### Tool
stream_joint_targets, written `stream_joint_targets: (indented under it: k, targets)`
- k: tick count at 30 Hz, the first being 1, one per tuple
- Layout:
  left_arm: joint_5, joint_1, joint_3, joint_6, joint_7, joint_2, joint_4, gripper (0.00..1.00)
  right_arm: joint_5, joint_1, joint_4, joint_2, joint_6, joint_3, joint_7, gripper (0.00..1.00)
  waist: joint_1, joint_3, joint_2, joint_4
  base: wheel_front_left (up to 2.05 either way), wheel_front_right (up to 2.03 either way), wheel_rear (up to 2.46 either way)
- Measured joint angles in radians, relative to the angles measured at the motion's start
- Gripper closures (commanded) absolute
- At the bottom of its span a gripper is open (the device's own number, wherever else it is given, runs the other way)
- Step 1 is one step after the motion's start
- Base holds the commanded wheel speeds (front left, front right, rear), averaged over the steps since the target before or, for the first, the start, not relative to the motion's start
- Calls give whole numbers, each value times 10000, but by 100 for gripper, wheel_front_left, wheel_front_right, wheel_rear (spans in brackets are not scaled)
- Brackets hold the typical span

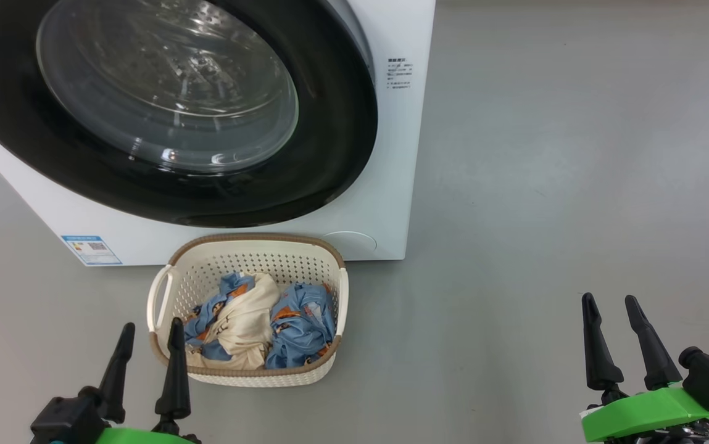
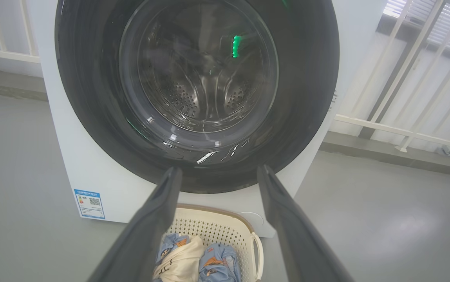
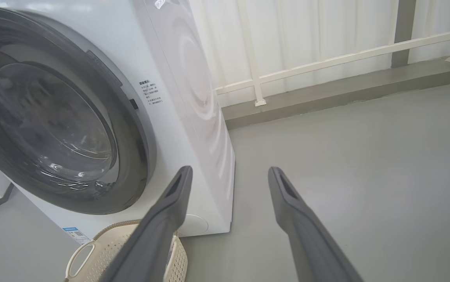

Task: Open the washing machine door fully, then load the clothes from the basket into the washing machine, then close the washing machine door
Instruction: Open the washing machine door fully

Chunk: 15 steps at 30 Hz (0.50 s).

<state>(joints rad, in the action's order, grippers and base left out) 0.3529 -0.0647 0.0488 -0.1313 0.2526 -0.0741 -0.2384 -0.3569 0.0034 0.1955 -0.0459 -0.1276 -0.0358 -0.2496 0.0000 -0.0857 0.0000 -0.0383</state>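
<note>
The white washing machine stands ahead with its round black-rimmed door slightly ajar; the steel drum shows through the glass. On the floor right before it sits the cream basket holding the clothes, one cream garment among light blue printed ones. My left gripper hangs open at the basket's near left corner, nothing between its fingers. My right gripper is open too, over bare floor well to the right of the basket. The door also appears in the right wrist view, left of the fingers.
Grey floor stretches wide to the right of the machine. A white railing on a low kerb runs behind and beside the washer. A blue label sits low on the machine's front left.
</note>
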Motion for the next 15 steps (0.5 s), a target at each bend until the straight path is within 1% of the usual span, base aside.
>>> stream_joint_targets:
  k: [9,10,11,12,13,15]
  targets:
    - [153,-3,35,0,0,-6,-4,0,0,-204,-13,23,0,113,0,0,0,5,0,-41,4,4,-8]
    - [157,-3,46,0,0,-6,-4,0,-10,-204,-13,19,0,180,0,18,0,4,0,-43,0,0,0]
    - [157,-3,56,0,0,-4,-4,0,-46,-205,-10,17,0,267,0,56,0,5,0,-47,0,0,0]
    - [157,-3,61,0,0,-2,-4,0,-61,-212,-8,21,0,343,0,70,0,1,0,-48,0,0,0]
    - [157,-3,61,0,0,-2,-4,0,-109,-243,0,13,0,401,0,99,0,-8,0,-49,0,0,0]
    - [159,-3,52,0,0,4,-4,0,-219,-454,56,-48,0,587,0,100,0,-32,0,-47,0,0,0]
